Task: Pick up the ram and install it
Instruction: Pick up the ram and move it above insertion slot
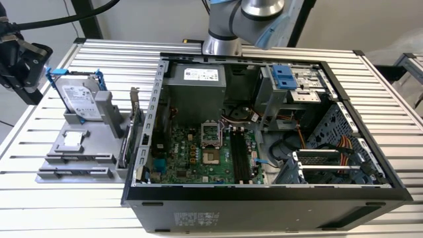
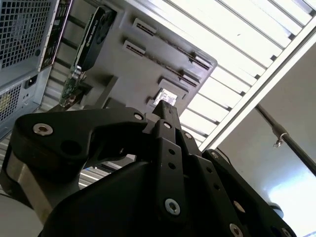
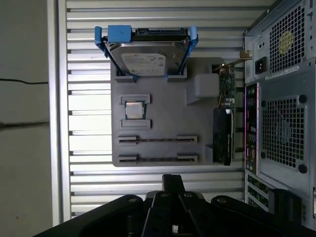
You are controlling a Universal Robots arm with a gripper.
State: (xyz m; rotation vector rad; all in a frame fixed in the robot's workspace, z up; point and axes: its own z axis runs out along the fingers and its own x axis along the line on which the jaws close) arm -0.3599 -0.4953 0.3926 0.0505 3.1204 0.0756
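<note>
The gripper hangs high over the slatted table, its fingers pressed together with nothing between them, as both wrist views show. Below it in the first wrist view lies the grey holder, with the hard drive upright at one end and a dark card on the edge nearest the case. The holder's two long slots each hold a thin ram stick. In the exterior view the motherboard's narrow dark ram slots are inside the open case, well apart from the gripper.
</note>
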